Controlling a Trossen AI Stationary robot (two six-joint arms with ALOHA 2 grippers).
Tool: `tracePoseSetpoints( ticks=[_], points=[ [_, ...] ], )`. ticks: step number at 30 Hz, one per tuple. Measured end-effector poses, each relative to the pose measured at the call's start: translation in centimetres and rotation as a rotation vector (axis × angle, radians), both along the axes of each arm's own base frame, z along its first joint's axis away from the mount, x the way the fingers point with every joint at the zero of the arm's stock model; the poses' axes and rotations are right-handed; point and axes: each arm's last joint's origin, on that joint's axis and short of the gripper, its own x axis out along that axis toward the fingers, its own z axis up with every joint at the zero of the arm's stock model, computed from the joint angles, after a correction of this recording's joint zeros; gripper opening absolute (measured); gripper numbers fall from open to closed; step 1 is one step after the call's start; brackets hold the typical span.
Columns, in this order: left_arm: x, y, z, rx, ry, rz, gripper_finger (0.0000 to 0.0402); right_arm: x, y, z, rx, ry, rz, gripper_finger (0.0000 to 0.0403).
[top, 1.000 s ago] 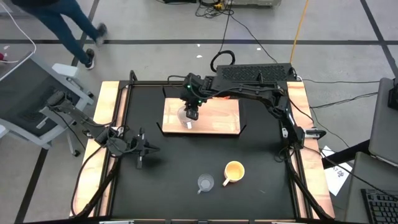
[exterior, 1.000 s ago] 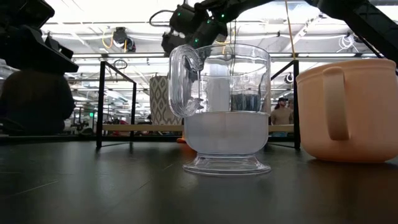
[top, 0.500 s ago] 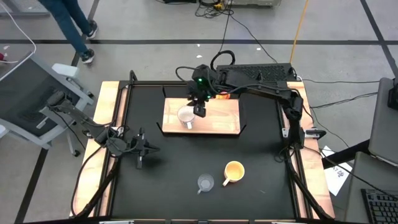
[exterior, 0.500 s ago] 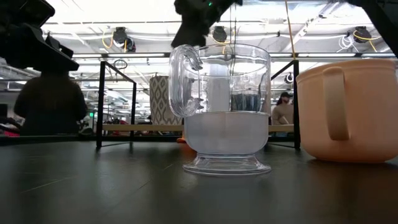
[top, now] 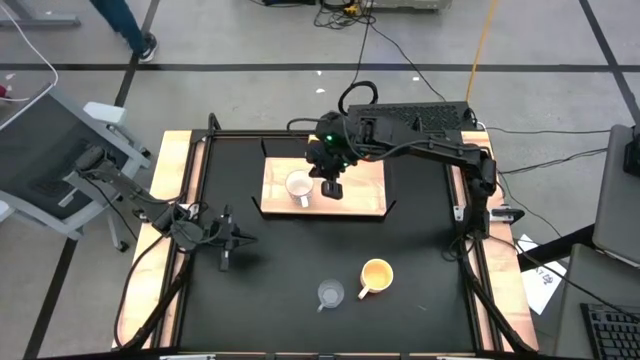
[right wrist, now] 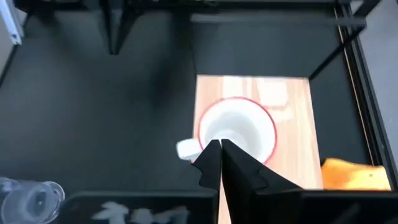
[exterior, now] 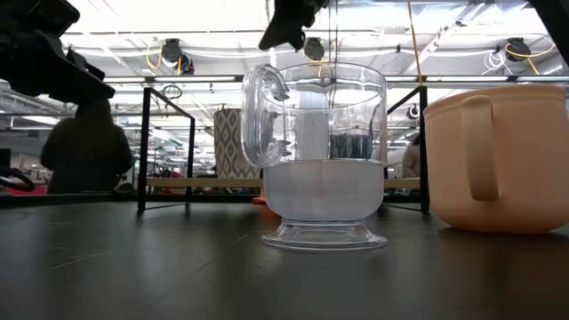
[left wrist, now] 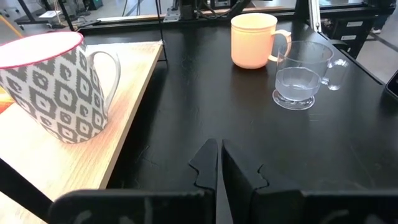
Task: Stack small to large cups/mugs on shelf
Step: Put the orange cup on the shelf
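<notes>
Just beside right hand (top: 335, 189) — white mug (top: 298, 186)

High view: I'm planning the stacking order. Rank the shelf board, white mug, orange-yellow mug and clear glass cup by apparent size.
1. Shelf board
2. White mug and orange-yellow mug: look alike, not ranked
3. Clear glass cup, slightly smaller

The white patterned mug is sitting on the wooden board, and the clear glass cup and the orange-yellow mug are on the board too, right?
Not quite. The white patterned mug does sit on the light-wood board, but the clear glass cup and the orange-yellow mug are on the black table, away from the board. The high view shows it.
</notes>
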Motion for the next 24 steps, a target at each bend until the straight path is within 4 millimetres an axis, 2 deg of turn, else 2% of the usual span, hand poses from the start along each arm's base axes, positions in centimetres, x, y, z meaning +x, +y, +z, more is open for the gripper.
tracePoseSetpoints(
  ticks=[6, 11, 17, 24],
  points=[
    [0.0, 0.0, 0.1, -0.005, -0.011, 0.000, 0.0024, -1.0, 2.0, 1.9, -0.066, -0.043, 0.039, 0.0000],
    [0.0, 0.0, 0.1, -0.002, -0.009, -0.001, 0.0024, -3.1, 2.6, 3.3, -0.109, -0.097, 0.001, 0.0000],
    [0.0, 0.0, 0.1, 0.002, -0.011, -0.002, 0.0024, -7.4, 3.9, 3.7, -0.074, -0.191, -0.030, 0.0000],
    [0.1, 0.0, 0.2, 0.006, -0.018, 0.004, 0.0024, -12.7, 6.5, 2.2, -0.053, -0.307, -0.040, 0.0000]
  ],
)
